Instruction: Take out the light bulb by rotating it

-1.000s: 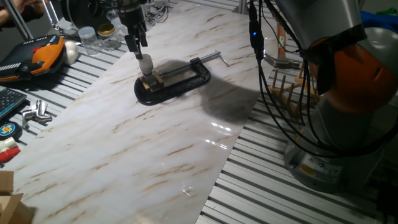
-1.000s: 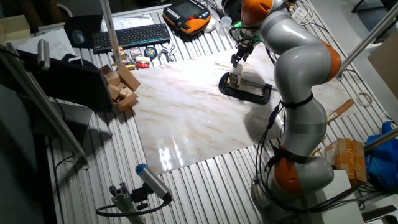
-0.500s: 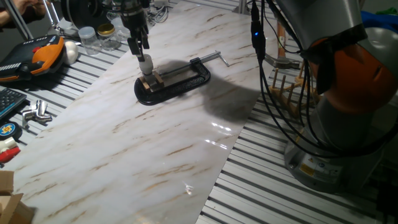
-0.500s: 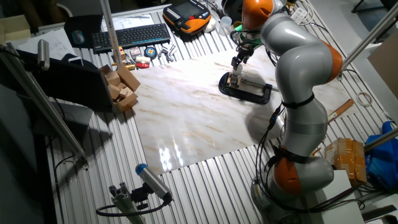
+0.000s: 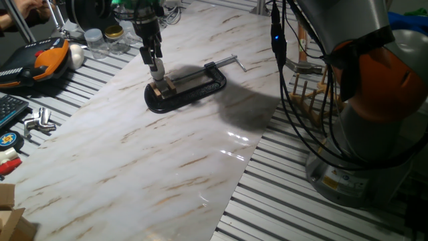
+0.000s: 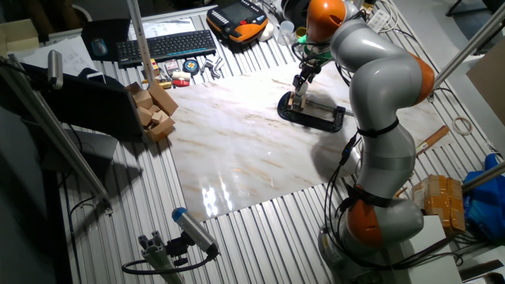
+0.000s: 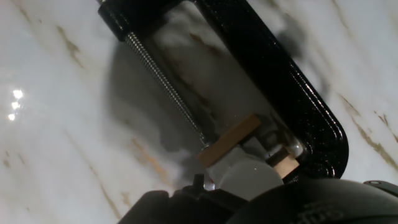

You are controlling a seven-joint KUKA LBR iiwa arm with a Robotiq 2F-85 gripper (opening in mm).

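Observation:
The light bulb [image 5: 157, 69] is small and white and stands upright between two wooden blocks [image 5: 162, 86] held in a black C-clamp [image 5: 190, 87] that lies on the marble board. My gripper [image 5: 155, 60] hangs straight above it, with a finger on each side of the bulb's top, and it looks open. In the other fixed view the gripper [image 6: 301, 81] is over the clamp [image 6: 314, 116]. In the hand view the bulb [image 7: 245, 175] is at the bottom edge between dark blurred fingers [image 7: 180, 205], with a wooden block [image 7: 231, 140] and the clamp's frame [image 7: 280, 81] behind it.
Clear glass jars [image 5: 107, 40], a white egg-shaped object [image 5: 77, 55] and an orange-and-black pendant [image 5: 40, 61] lie behind and to the left of the clamp. The clamp's screw handle [image 5: 231, 61] sticks out to the right. A wooden rack [image 5: 311, 97] stands off the board's right edge.
My gripper has moved a little straight down, from above the bulb to straddling its top. The bulb and clamp have not moved.

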